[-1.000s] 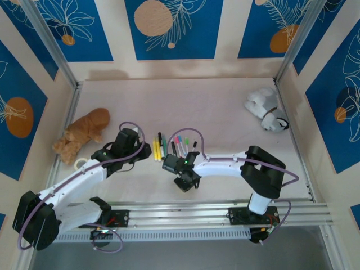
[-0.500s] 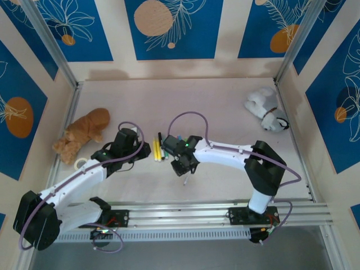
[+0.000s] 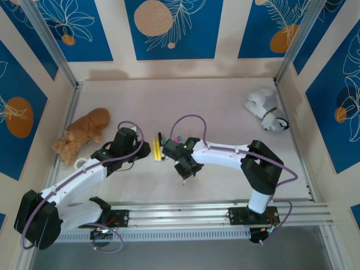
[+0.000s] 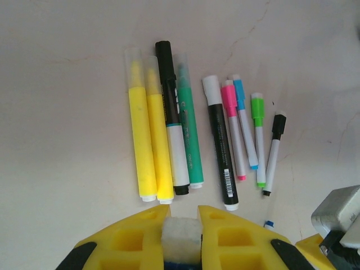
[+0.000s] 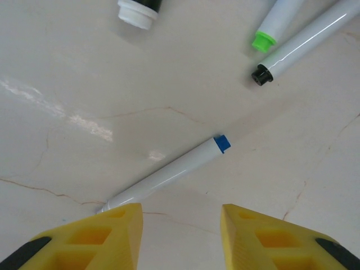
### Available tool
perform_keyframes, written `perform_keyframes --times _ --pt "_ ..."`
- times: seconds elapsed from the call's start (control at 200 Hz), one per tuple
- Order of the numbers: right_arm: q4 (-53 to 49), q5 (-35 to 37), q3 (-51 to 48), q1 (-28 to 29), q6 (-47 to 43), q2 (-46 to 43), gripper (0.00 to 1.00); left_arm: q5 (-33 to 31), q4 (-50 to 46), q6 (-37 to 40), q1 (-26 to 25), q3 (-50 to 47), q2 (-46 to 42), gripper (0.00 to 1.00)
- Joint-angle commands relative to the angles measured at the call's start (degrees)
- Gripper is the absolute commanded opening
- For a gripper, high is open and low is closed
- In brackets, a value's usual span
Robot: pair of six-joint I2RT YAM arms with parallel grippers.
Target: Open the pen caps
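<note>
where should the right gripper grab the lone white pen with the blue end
Grip the pen mid-barrel, coming straight down from above. It lies flat on the table, slanted across the gap of the open right gripper, so I'd turn the wrist until the jaws straddle the slim round barrel across its width.

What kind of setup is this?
Probably a lab robot-training cell: a tabletop boxed in by aluminium posts and printed blue panels, arms bolted to a rail, with plush toys and markers as props.
</note>
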Motion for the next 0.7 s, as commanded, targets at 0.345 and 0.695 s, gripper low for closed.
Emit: perform_keyframes --times 0.345,0.695 --pt "-3.92 -9.5 4.7 -2.9 14.51 4.54 0.4 4.78 5.01 2.07 3.09 -1.6 1.79 0.0" --pt "-6.38 -12.14 4.8 -3.42 23.43 7.6 0.39 9.96 10.63 2.26 6.3 -4.02 4.31 0.0"
